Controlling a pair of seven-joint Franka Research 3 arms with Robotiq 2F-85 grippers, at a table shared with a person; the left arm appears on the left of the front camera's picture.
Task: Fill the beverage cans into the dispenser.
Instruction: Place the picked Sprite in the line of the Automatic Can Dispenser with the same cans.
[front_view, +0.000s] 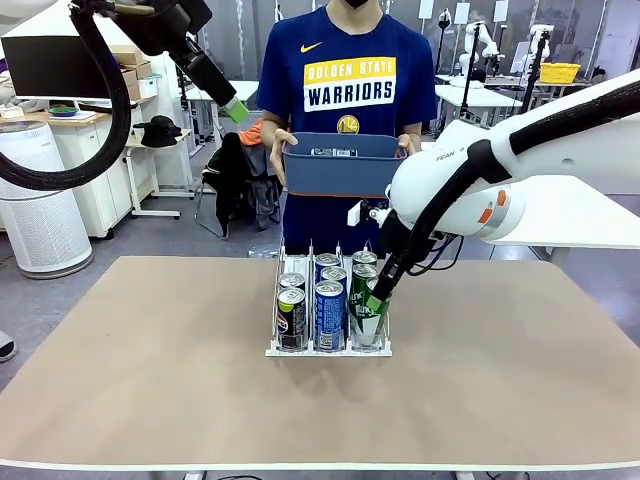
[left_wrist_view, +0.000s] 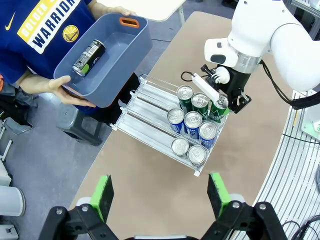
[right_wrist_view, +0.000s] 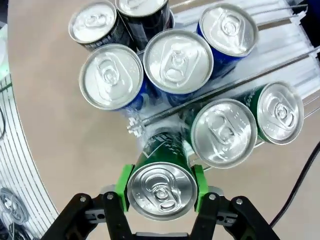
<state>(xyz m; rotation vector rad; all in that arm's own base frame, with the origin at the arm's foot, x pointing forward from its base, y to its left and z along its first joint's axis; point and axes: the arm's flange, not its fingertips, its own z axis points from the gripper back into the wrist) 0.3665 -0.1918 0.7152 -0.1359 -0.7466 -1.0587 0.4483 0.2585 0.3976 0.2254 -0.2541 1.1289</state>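
The clear dispenser (front_view: 272, 345) stands mid-table with black, blue and green beverage cans in its three lanes. My right gripper (front_view: 378, 298) is shut on a green can (front_view: 367, 322) at the front of the right lane. The right wrist view shows the green pads (right_wrist_view: 124, 186) clamping this can (right_wrist_view: 162, 150) just below its silver top, beside two more green cans (right_wrist_view: 223, 132). My left gripper (left_wrist_view: 160, 195) hangs open and empty high above the table, its green pad (front_view: 235, 108) at upper left. From there the dispenser (left_wrist_view: 145, 112) and the right gripper (left_wrist_view: 220, 105) lie below.
A person at the far edge holds a blue-grey bin (front_view: 340, 170) in both hands, with one black can (left_wrist_view: 89, 57) lying inside. Bare tabletop (front_view: 150, 380) surrounds the dispenser. The right arm's white body (front_view: 450, 195) leans over the dispenser's right side.
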